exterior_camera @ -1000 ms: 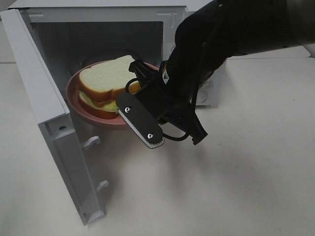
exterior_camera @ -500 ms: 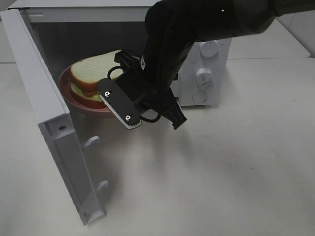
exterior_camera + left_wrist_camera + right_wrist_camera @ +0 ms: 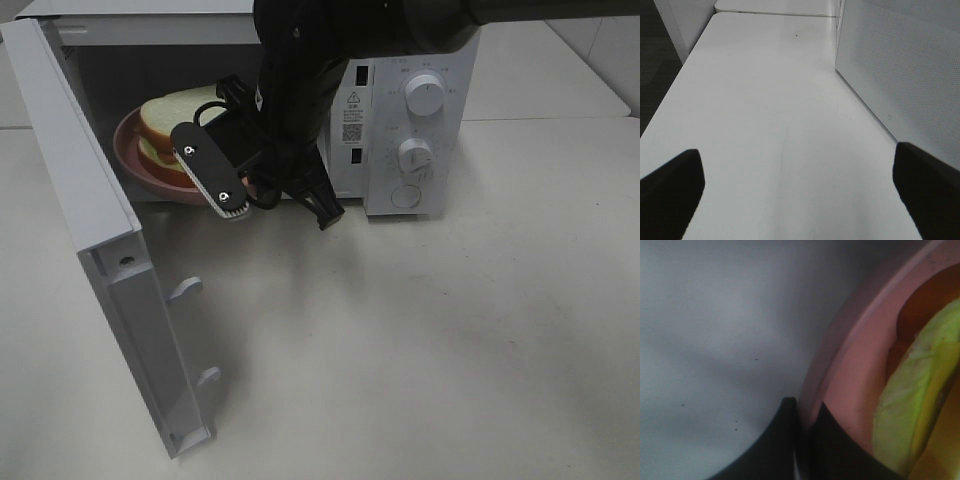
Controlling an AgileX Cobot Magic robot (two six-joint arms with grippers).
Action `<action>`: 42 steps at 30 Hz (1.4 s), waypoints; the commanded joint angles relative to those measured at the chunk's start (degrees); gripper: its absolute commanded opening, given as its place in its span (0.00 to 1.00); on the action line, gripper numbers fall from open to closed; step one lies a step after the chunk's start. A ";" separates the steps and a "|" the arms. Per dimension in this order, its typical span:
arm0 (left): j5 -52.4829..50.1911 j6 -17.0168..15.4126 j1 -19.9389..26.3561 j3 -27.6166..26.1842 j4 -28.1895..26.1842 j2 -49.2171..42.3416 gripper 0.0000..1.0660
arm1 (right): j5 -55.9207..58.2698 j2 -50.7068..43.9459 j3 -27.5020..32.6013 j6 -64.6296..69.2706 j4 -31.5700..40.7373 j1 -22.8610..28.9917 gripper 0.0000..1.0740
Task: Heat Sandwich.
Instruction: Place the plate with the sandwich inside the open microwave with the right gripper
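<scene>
Sandwich (image 3: pixel 172 112) on pink plate (image 3: pixel 128 160), within the open microwave (image 3: pixel 410 120); plate rim pinched by right gripper (image 3: pixel 802 414).
Exterior high view: sandwich and plate in the upper left of the frame, inside the oven cavity, with the door (image 3: pixel 90 210) swung wide at left and the control knobs at upper centre-right. Whether the plate rests on the cavity floor cannot be told. Right wrist view: both dark fingers closed together on the plate's edge, with green and orange filling beside them. Left wrist view: left gripper (image 3: pixel 800 195) with fingers spread wide apart, holding nothing, over bare white table (image 3: pixel 765 100).
</scene>
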 commanded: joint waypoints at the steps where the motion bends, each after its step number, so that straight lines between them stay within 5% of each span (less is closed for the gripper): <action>1: -0.29 -0.40 -0.29 0.23 0.06 -1.49 0.91 | -0.23 1.26 -3.90 2.41 -0.63 0.00 0.00; 22: -0.29 -0.40 -0.29 0.23 0.23 -1.49 0.91 | 2.01 10.77 -18.39 6.42 -0.52 -2.81 0.01; 42: -0.29 -0.46 -0.29 0.23 0.23 -1.49 0.91 | -0.06 15.99 -23.26 5.90 -0.11 -4.70 0.01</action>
